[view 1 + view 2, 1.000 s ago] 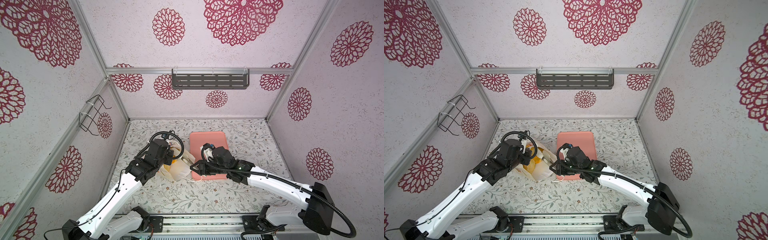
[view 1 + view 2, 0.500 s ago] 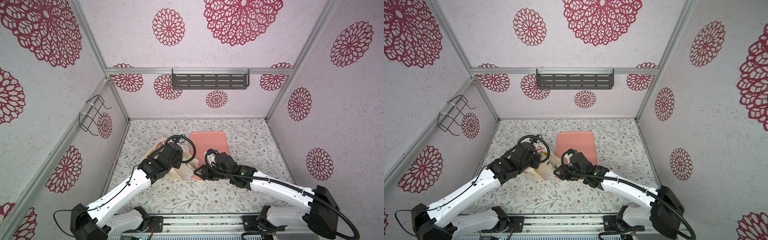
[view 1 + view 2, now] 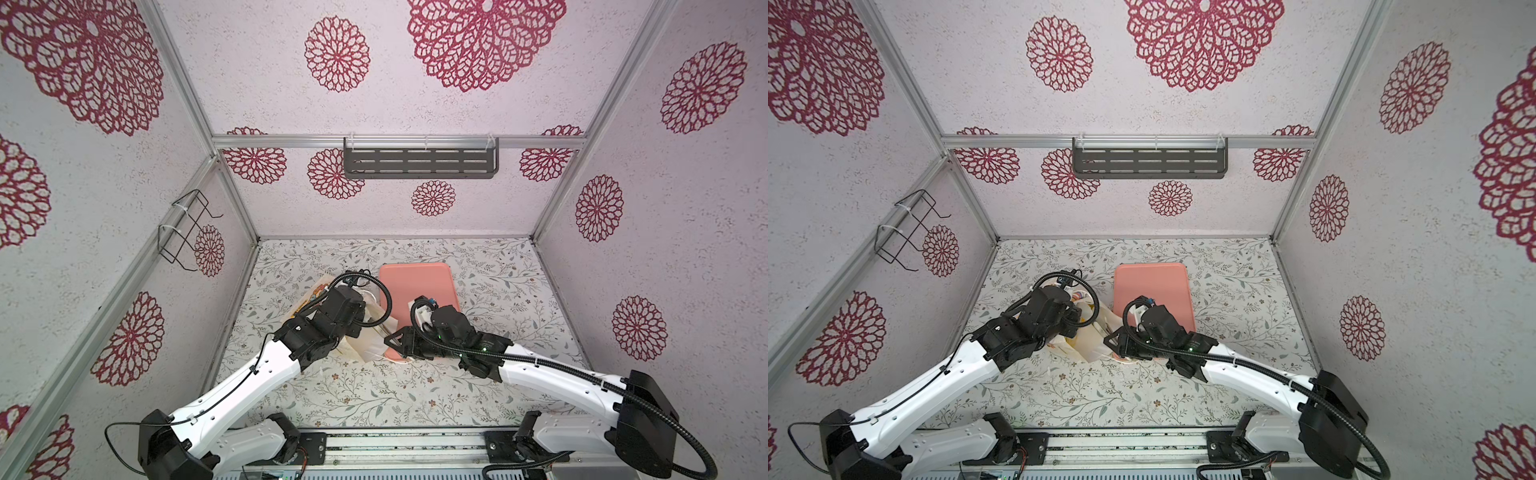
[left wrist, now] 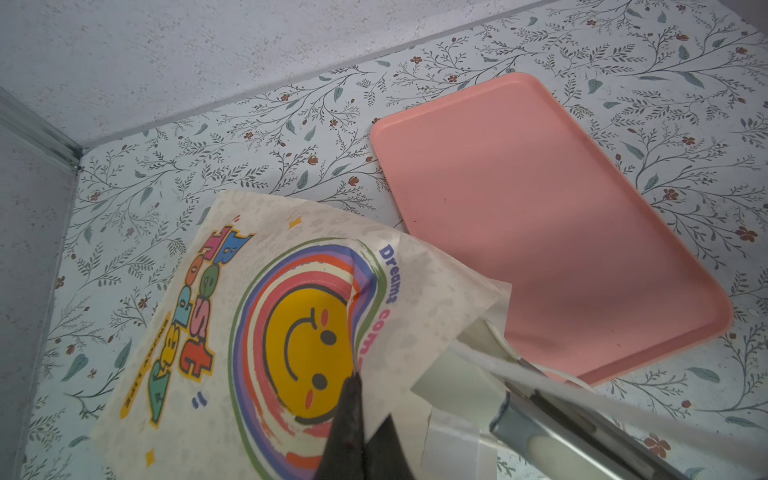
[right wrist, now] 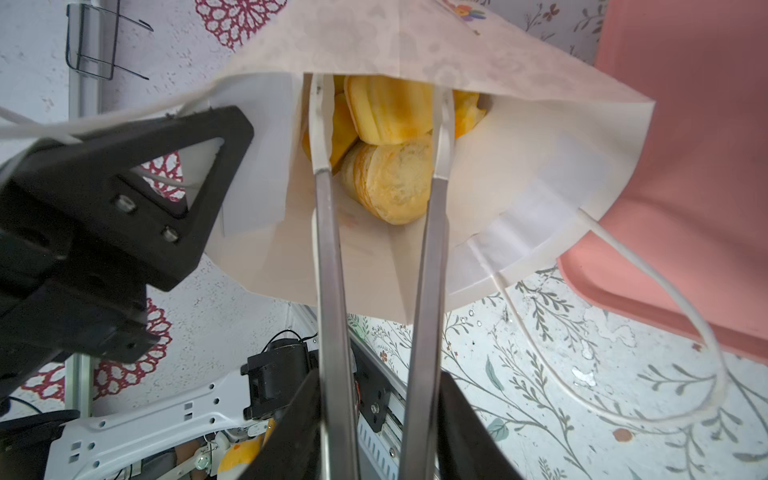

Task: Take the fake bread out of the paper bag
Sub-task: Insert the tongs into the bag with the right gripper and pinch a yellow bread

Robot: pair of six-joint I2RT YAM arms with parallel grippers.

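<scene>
**Fake bread [image 5: 386, 108] removal: drawing the front piece out of the bag mouth**

Location. The cream paper bag with white cord handles and a smiley-face print [image 3: 368, 347] lies on its side on the floral-patterned table [image 3: 478, 282]. It is left of centre in both top views, with its mouth toward the right arm. All the glossy golden bread that shows is inside it. The flat pink plastic tray [image 3: 415, 282] sits just beside the bag, at frame centre, and is bare.

Grippers. The left gripper [image 4: 353, 395] is closed, pinching the bag's upper wall so that the mouth gapes. The right gripper [image 5: 380, 124] has its long metal fingers [image 5: 328, 249] inside the mouth, set apart on either flank of the pale round bun [image 5: 390, 183]. Contact looks likely, but a firm clamp cannot be confirmed.

Procedure, as I judge it. Hold the left pinch steady. Confirm pressure on both flanks of the bun. Then withdraw straight along the finger axis, clear of the paper rim and the loose cord handle [image 5: 665, 299].

Count. One bag, two cord handles and one tray. At least three bread pieces are visible and others may be hidden behind them. None is out of the bag.
</scene>
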